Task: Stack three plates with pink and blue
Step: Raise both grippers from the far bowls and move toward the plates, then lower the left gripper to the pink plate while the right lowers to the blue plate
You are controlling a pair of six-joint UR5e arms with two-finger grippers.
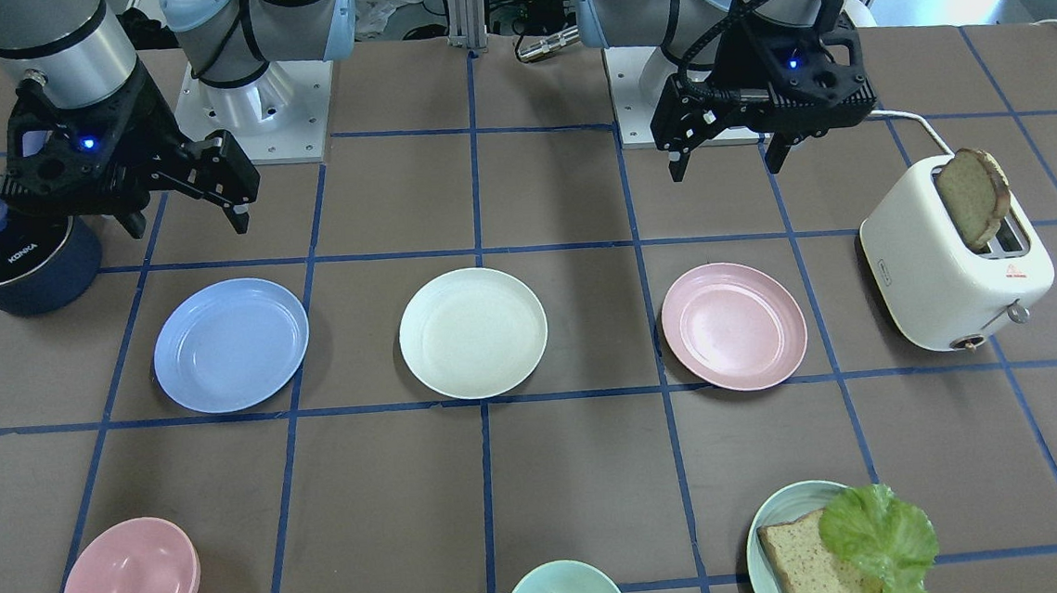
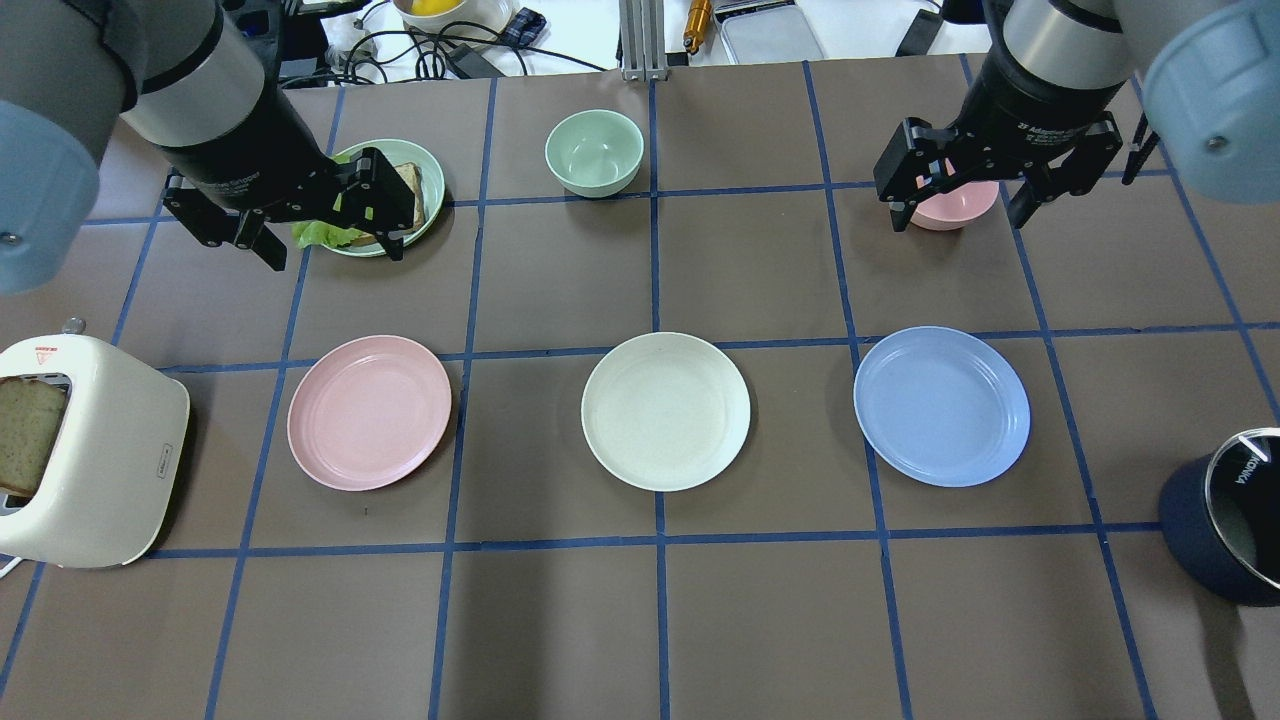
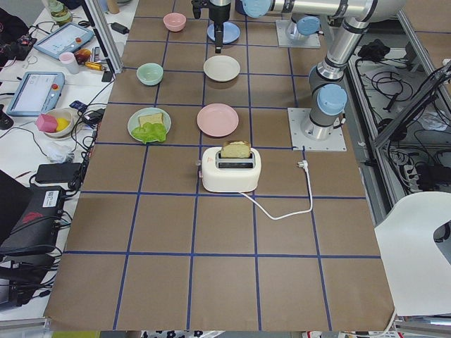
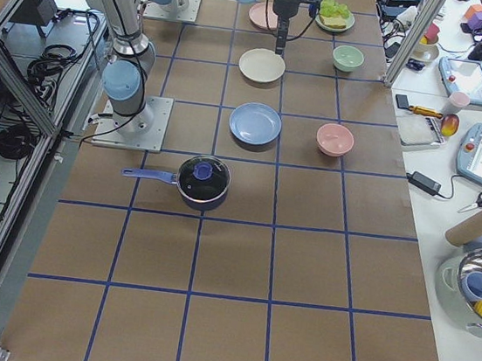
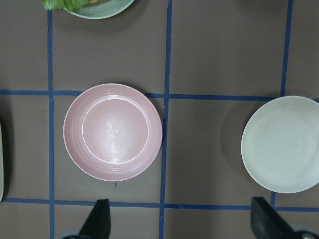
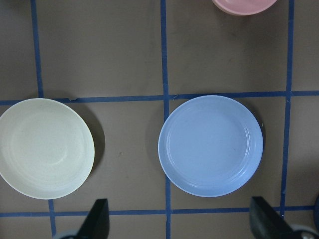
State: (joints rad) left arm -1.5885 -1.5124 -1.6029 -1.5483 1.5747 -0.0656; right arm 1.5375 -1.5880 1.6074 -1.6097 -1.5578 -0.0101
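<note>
Three equal plates lie apart in a row on the brown table: pale pink (image 2: 369, 412), cream-white (image 2: 665, 410) and light blue (image 2: 941, 405). In the front-facing view they read blue (image 1: 230, 344), cream (image 1: 472, 332), pink (image 1: 733, 325). My left gripper (image 2: 320, 225) is open and empty, held high above the table beyond the pink plate (image 5: 112, 131). My right gripper (image 2: 960, 215) is open and empty, held high beyond the blue plate (image 6: 210, 145). Nothing is stacked.
A white toaster (image 2: 90, 450) with a bread slice stands at the left end. A dark blue lidded pot (image 2: 1225, 515) stands at the right end. On the far side are a pink bowl (image 1: 130, 585), a teal bowl (image 2: 594, 151) and a teal plate (image 1: 768, 522) with bread and lettuce.
</note>
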